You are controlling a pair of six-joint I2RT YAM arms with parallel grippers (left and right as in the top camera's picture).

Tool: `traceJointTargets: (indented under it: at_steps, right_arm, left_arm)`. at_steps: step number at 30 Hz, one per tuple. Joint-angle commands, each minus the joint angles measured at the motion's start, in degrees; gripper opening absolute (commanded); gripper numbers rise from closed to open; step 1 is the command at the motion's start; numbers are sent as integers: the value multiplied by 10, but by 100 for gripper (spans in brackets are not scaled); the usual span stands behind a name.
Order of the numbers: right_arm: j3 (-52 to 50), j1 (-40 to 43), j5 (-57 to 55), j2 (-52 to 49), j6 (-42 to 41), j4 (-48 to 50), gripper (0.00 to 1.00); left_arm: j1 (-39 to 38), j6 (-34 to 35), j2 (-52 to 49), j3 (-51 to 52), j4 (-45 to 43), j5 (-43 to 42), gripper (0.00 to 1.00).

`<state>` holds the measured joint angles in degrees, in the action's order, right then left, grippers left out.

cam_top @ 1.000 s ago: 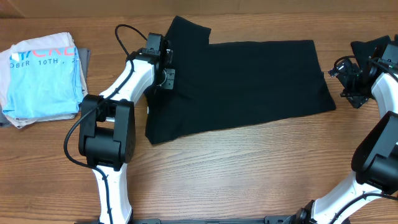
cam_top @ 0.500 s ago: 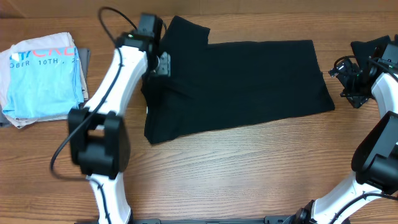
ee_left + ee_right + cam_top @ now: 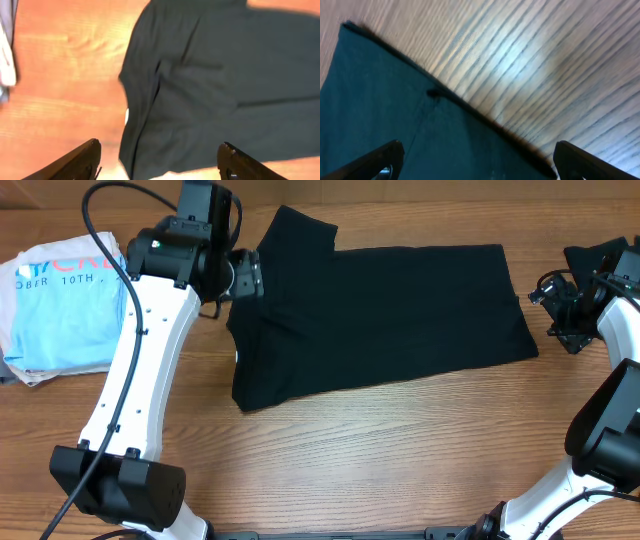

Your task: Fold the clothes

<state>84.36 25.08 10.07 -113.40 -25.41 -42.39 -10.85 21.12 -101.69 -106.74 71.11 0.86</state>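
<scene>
At right edge, black garment (image 3: 598, 256) (cut off); left fingers (image 3: 75, 162), right fingers (image 3: 375, 161) apart, empty

The folded light-blue T-shirt (image 3: 60, 320) at the left of the surface reads "OBER 10TH" in white, with larger lettering above it cut off.
</scene>
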Motion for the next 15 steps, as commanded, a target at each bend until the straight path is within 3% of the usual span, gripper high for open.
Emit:
traceJointTargets:
  at_steps: [1,5,8,11,15]
  right_arm:
    - [12,0,74,21,2,-47,100]
    - [12,0,90,21,2,-98,98]
    - [12,0,41,21,2,-145,77]
    - [9,-2,-10,21,1,-172,65]
    - [-2,-4,-21,21,-3,-157,65]
  left_arm:
    - [18,11,1,0,19,-26,77]
    - [39,-10,1,0,21,-89,79]
    - [42,-10,1,7,12,-98,81]
    - [41,-10,0,27,3,-91,84]
    - [41,-10,-2,76,-24,-84,86]
